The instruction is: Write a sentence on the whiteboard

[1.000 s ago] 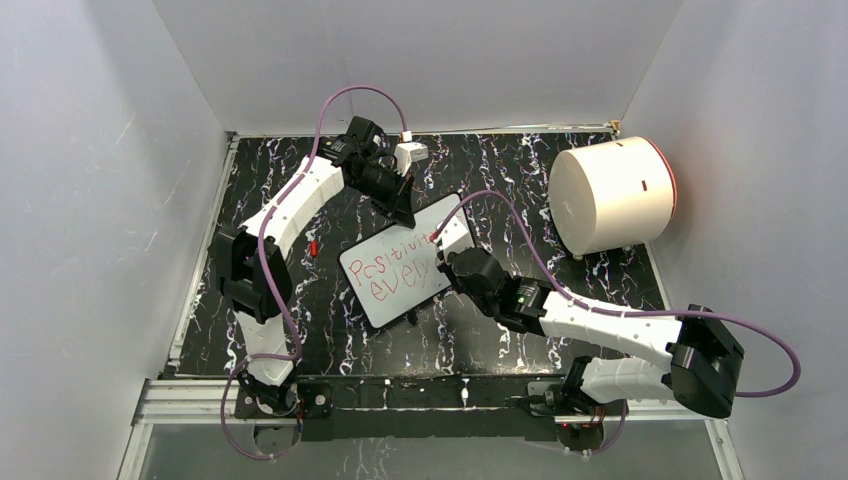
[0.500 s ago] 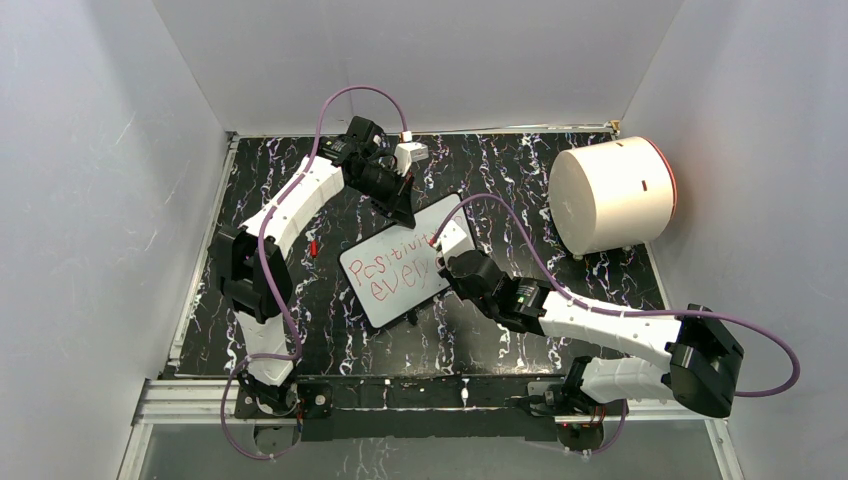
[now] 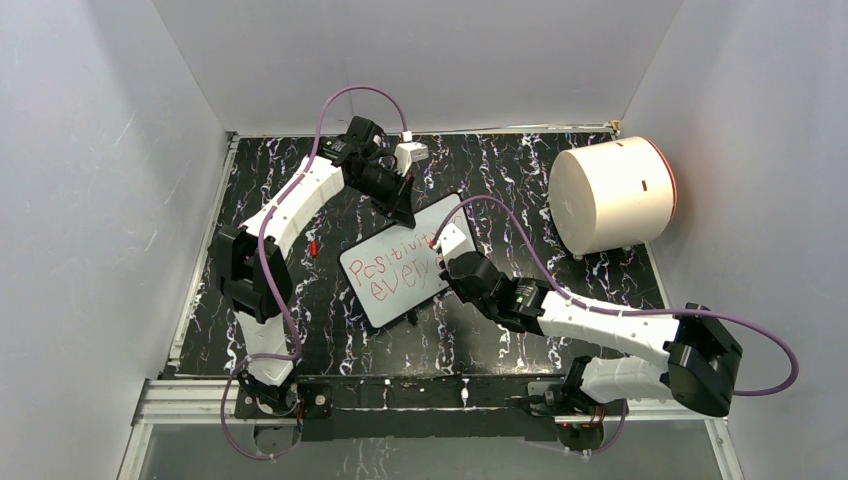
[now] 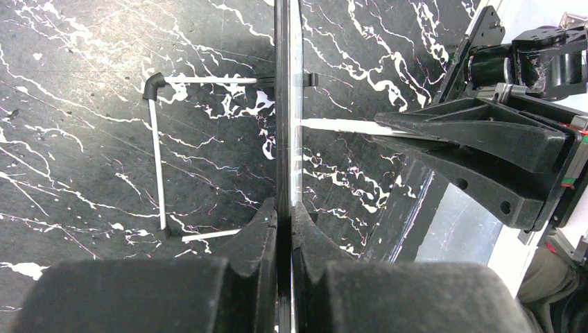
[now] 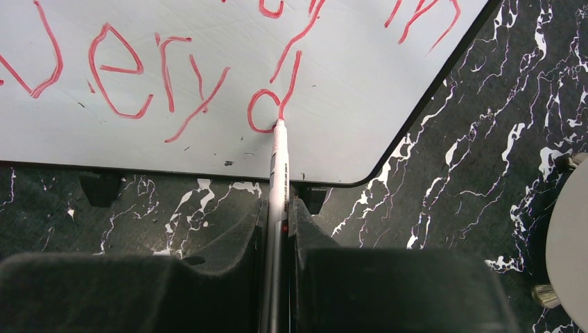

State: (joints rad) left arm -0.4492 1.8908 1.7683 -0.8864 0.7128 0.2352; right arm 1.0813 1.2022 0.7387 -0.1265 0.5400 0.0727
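**Progress.** The small white whiteboard with a thin black frame (image 3: 400, 268) sits about mid-table on the black, white-veined marble-look table (image 3: 500, 335). It is turned askew to the table's edges, with its face toward the overhead camera.
- The red handwritten sentence (image 3: 393, 272) runs in two lines.
- The top line reads roughly "Positivity in" and looks complete, as far as the overhead view lets me read it.
- The second line has "every", then a "d" with bowl and stem both drawn.
- Judged: the last word lacks its remaining letters. Some blank board lies beyond the "d" toward the board's right corner, though not a great deal.

**Right arm.** It reaches in from the near right corner of the table, low and stretched, with the wrist angled at the board's near edge. The right gripper (image 5: 279, 208) is pinched narrow on a slim white marker with a red tip (image 5: 279, 163). The tip touches the board at the foot of the "d" stem.

**Left arm.** It arches up along the table's left edge and comes down on the board's far edge. The left gripper (image 4: 284, 216) is clamped on that edge. The left wrist view shows the frame edge-on between both fingers, bracing the board.

**Also noted.**
- A large white cylinder lying on its side (image 3: 610, 195) is at the far right corner, well apart from the board.
- A small red bit (image 3: 313, 247) lies on the table just left of the board. I cannot tell what it is.
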